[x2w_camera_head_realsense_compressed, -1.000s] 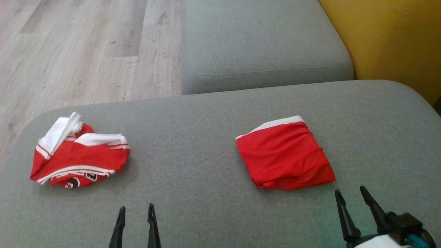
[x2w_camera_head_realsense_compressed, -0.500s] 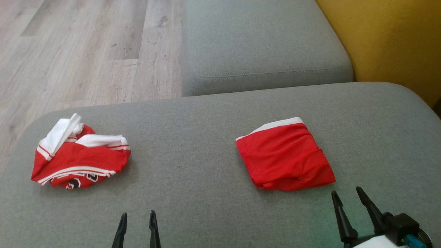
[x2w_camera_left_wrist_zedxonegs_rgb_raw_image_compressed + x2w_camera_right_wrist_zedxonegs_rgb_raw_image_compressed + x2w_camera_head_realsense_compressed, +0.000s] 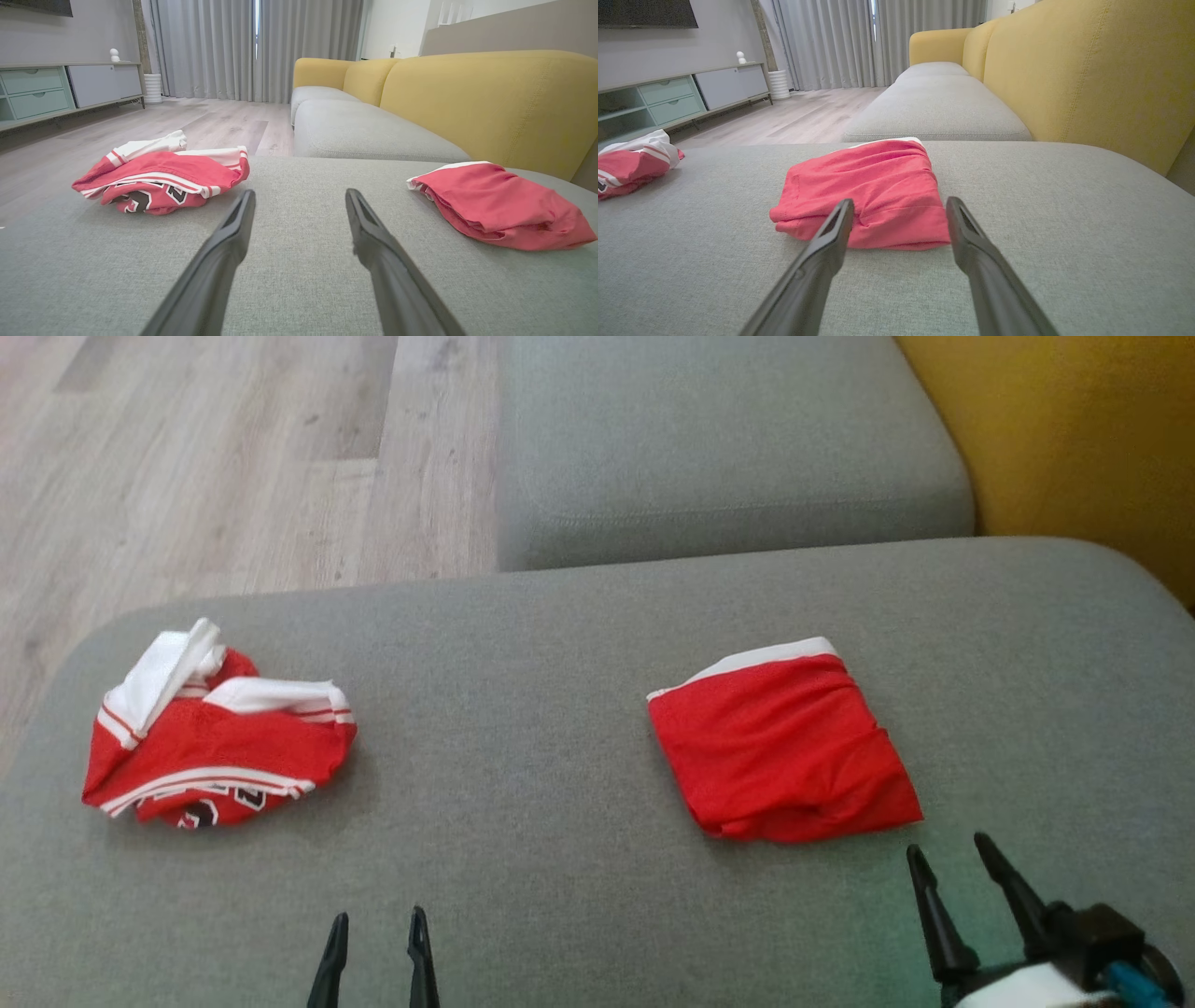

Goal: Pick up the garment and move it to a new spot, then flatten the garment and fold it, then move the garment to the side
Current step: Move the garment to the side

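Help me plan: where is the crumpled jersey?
Head view: the crumpled jersey lies at the left end of the grey cushion, left of the folded red garment.

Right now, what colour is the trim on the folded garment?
White trim on the folded garment; best seen in the head view.

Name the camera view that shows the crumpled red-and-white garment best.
Head view: the crumpled red-and-white garment lies whole, from above, on the grey cushion. The left wrist view shows it side-on; the right wrist view crops it at the edge.
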